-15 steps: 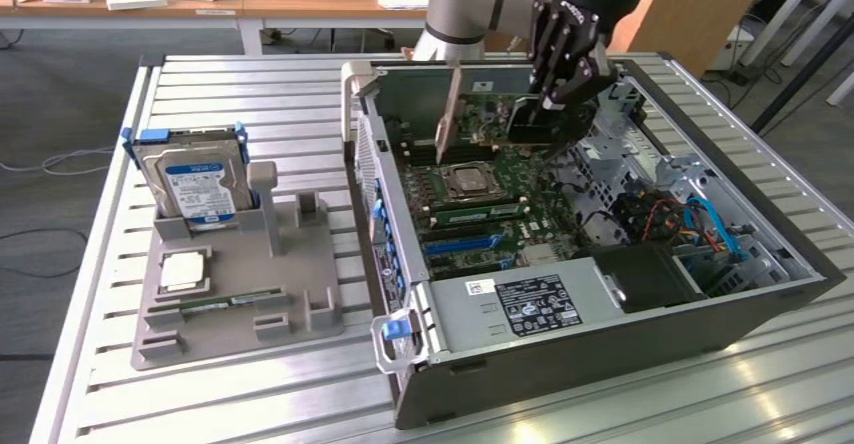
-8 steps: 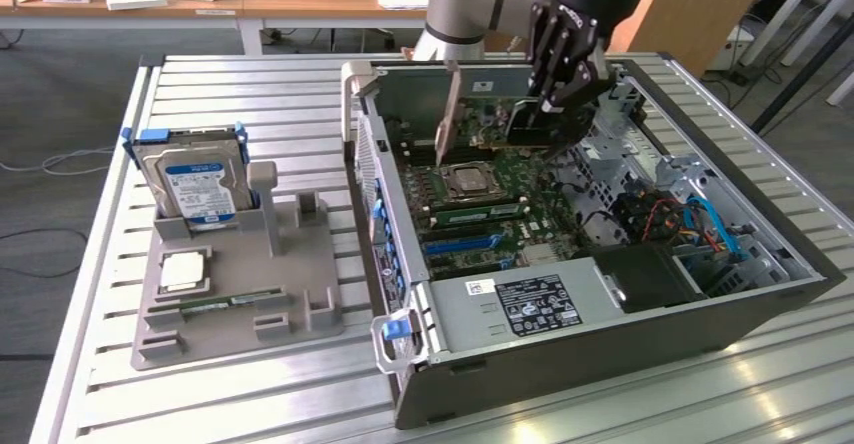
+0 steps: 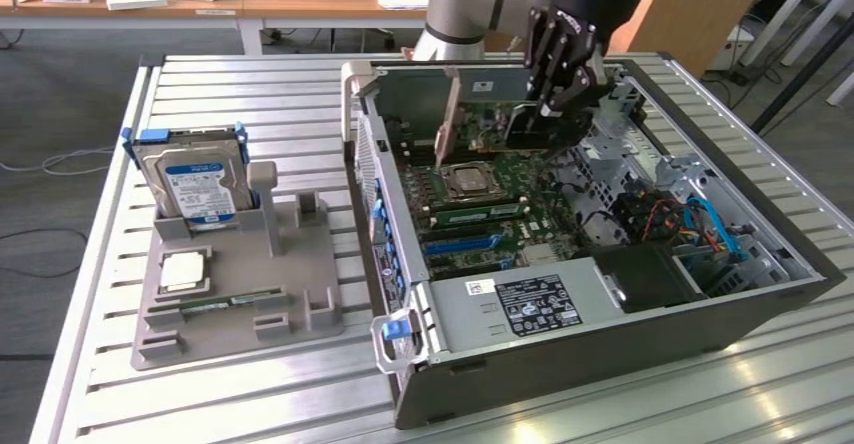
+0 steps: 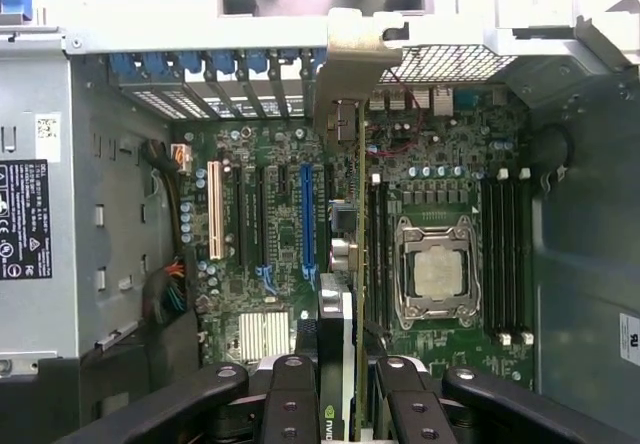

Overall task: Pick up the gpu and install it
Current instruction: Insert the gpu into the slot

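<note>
- Exterior view: the gripper [image 3: 550, 99] hangs over the open computer case [image 3: 601, 364] on the bench [image 3: 94, 294]. Its jaws are partway closed and clamped on the top edge of the gpu [image 3: 523, 132].
- The gpu stands on edge just below the jaws, over the motherboard [image 3: 494, 224], between the blue slot and the CPU socket [image 3: 467, 179]. Whether its lower edge touches a slot cannot be told (the card itself covers that spot).
- The hard drive [image 3: 198, 182] stands upright in the grey holder [image 3: 240, 294], well apart from the case.
- Wrist view: the gpu [image 4: 360, 224] shows edge-on as a thin line. It runs from between the jaws of the gripper [image 4: 345, 384] to its silver bracket [image 4: 352, 59] at the case's rear wall.
- It lies between the blue slot [image 4: 306, 219] and the CPU socket [image 4: 435, 269]. What sits directly beneath it is hidden.
- The card's near end runs out of view between the black fingers [image 4: 290, 404].
</note>
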Tool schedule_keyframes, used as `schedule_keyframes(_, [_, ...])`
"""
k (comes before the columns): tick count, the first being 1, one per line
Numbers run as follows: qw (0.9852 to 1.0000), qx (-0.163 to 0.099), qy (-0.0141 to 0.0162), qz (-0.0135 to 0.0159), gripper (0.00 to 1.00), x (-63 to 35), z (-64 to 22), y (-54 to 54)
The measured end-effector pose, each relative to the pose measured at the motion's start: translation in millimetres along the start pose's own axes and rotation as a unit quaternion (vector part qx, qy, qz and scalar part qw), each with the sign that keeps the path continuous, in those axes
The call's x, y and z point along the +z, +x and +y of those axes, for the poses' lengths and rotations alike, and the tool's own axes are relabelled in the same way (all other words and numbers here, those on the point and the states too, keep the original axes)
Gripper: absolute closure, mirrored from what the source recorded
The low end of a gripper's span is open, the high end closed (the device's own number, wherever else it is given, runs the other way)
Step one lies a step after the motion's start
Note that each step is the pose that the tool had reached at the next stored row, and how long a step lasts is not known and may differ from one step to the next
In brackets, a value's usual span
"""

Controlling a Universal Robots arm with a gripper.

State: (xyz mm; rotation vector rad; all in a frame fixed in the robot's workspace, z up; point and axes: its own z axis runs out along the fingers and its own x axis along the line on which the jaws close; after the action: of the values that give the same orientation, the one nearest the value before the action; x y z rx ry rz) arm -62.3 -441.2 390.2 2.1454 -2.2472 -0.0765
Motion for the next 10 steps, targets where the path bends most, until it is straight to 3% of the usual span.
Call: schedule_keyframes(10, [0.9999, -0.011, -0.0001, 0.0007, 0.73, 5.9, -0.4, 0.0])
